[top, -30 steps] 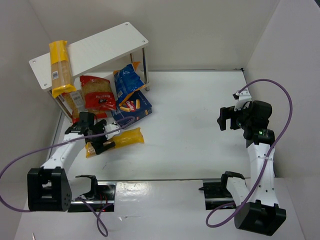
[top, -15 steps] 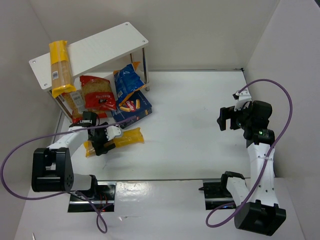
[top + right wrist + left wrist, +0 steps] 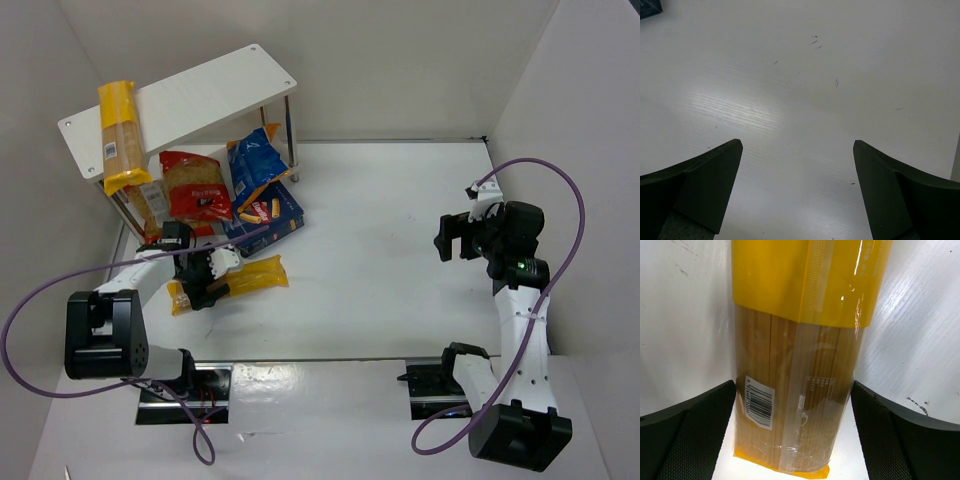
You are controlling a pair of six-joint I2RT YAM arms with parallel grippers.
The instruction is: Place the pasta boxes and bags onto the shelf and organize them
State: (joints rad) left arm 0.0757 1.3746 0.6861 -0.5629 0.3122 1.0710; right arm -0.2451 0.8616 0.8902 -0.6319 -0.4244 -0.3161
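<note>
**Item:** spaghetti bag (image 3: 800,365), yellow ends, clear middle, barcode label.
**Place:** flat on the table (image 3: 380,220), just in front of the shelf (image 3: 200,90), not yet on its board.
**Long axis:** roughly left to right across the table, slightly tilted. In my wrist view it runs straight away between my fingers, so I span its width, not its length.
**Left pincer** (image 3: 203,275): spread wide, grasping nothing, one finger each side of the bag near its barcode end. Whether the pads touch the film I cannot tell.
**Right pincer** (image 3: 455,238): spread wide, empty, over bare table, well apart from all stock. My left arm is far nearer.
**Other stock:** second spaghetti bag (image 3: 120,135) on the shelf's left end, overhanging the front edge. Red bag (image 3: 195,185), blue bag (image 3: 255,160) and box (image 3: 275,215) are down by the legs.
**Next, as I judge:** clench across the width, lift, carry up to the board
</note>
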